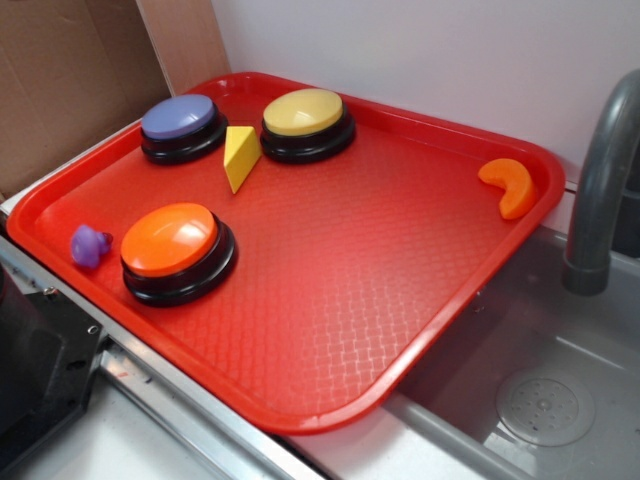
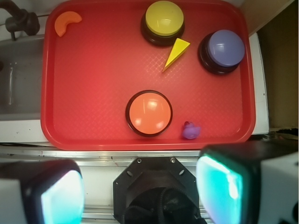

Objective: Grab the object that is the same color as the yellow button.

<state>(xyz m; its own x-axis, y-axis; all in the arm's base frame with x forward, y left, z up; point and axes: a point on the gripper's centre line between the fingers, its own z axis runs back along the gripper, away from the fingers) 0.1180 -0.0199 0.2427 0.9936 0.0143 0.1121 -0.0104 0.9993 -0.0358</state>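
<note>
- Yellow wedge (image 1: 241, 155) lies on the red tray (image 1: 330, 330) at its far side, between the yellow button (image 1: 307, 122) and purple button (image 1: 183, 127).
- End effector (image 2: 140, 196) hangs high above the tray's near edge, open, holding nothing.
- Risk: with the 2 buttons crowding the wedge, a finger may strike a dome and knock the wedge aside.

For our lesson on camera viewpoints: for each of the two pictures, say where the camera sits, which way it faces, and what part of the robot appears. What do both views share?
Exterior: set off the tray's near corner, looking obliquely down across it toward the wall; nothing clearly the robot's shows.
Wrist: on the arm, high up, facing straight down; the gripper fingers, apart, frame the bottom edge.
Shared: the yellow wedge beside the yellow button, and the orange button.
</note>
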